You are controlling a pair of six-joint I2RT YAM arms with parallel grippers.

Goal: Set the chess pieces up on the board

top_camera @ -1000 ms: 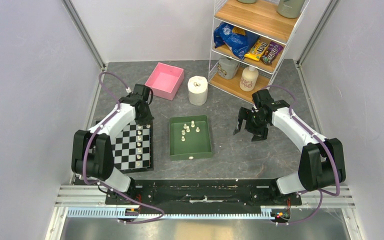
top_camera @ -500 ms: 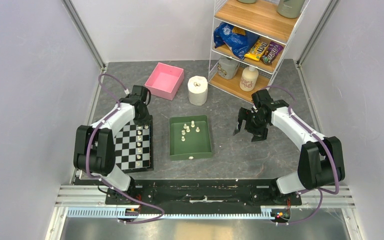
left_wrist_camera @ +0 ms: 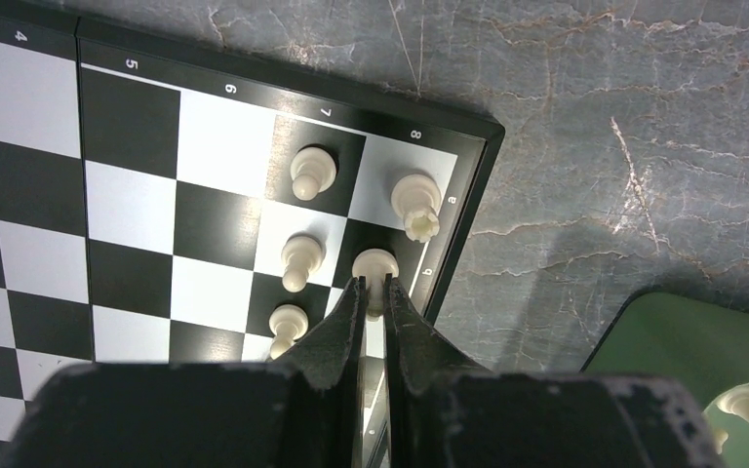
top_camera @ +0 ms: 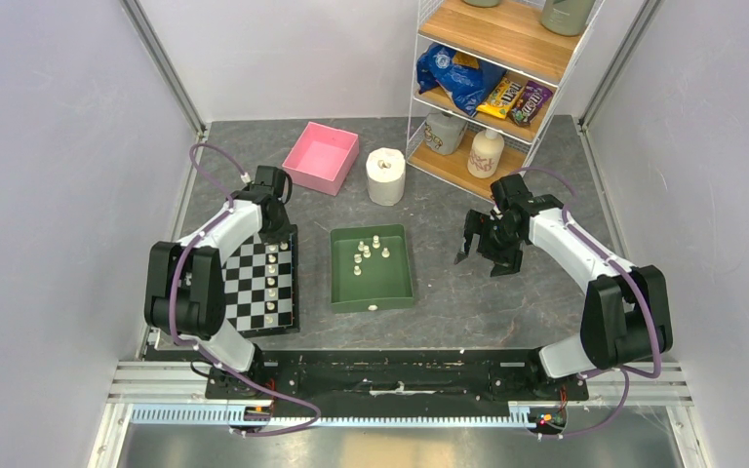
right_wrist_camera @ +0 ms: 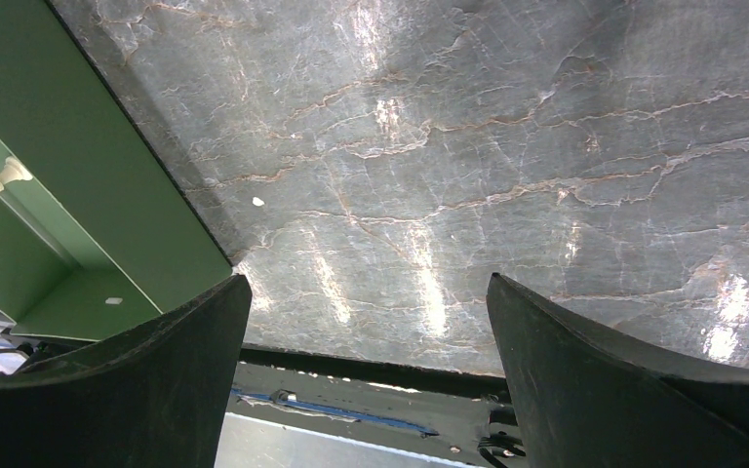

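Note:
The board (top_camera: 242,292) lies at the left, with a column of cream chess pieces (top_camera: 271,283) along its right side. My left gripper (top_camera: 279,230) hangs over the board's far right corner. In the left wrist view it (left_wrist_camera: 374,286) is shut on a round-topped piece (left_wrist_camera: 374,263) above the black square by the edge letter b. Beside it stand a rook-like piece (left_wrist_camera: 416,203) and pawns (left_wrist_camera: 312,171). My right gripper (top_camera: 488,257) is open and holds nothing, above bare table right of the green tray (top_camera: 400,283).
The green tray holds several loose pieces (top_camera: 366,253). A pink box (top_camera: 321,157) and a white paper roll (top_camera: 385,175) stand behind it. A wire shelf (top_camera: 488,93) with snacks and bottles is at the back right.
The left arm's wrist has shifted slightly left and away over the board's far corner, still shut on the piece. The right arm has not moved.

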